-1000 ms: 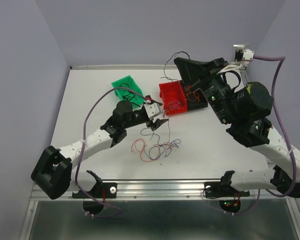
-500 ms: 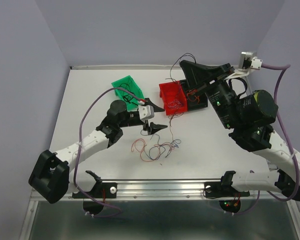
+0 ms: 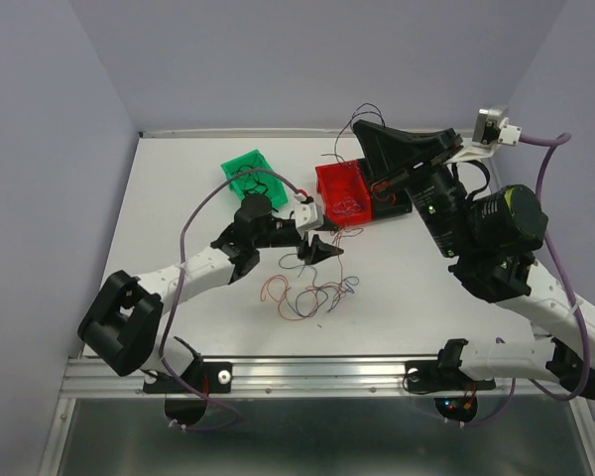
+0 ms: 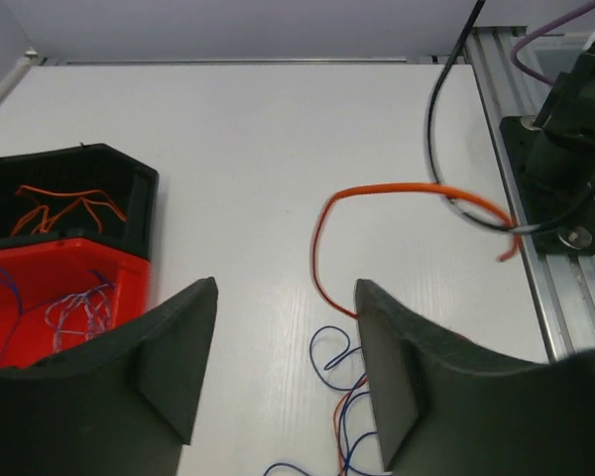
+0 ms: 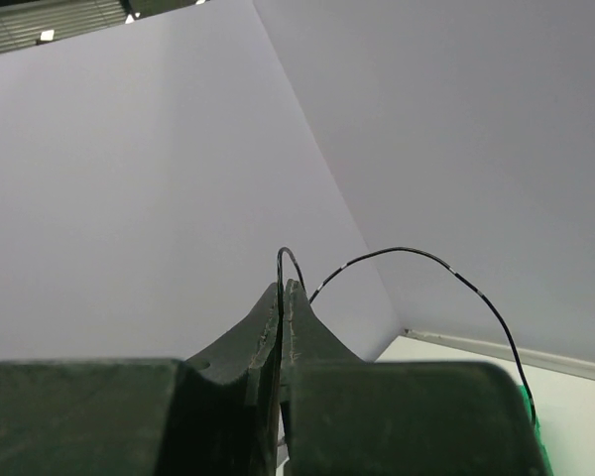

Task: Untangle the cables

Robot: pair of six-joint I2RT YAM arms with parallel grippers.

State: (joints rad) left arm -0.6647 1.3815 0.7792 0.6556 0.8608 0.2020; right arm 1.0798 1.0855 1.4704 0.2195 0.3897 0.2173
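A loose tangle of thin red, orange, blue and black cables [image 3: 310,295] lies on the white table in front of the arms. My left gripper [image 3: 320,232] hovers well above the table just behind it, open, with nothing between its fingers [image 4: 183,342]. In the left wrist view a blue cable [image 4: 329,359] curls on the table between the jaws, and an orange cable [image 4: 407,188] arcs beyond them. My right gripper [image 3: 358,126] is raised above the bins at the back, shut on a thin black cable [image 5: 416,253] that loops out of its tips [image 5: 288,288].
A red bin [image 3: 339,193] holding blue-purple strands stands next to a black bin [image 3: 395,198] with orange strands [image 4: 64,206]. A green bin [image 3: 252,176] with black strands sits to their left. An aluminium rail [image 3: 307,372] runs along the near table edge.
My left gripper has swung right toward the red bin and its jaws have narrowed a little. The right gripper has shifted slightly right, still holding the black cable.
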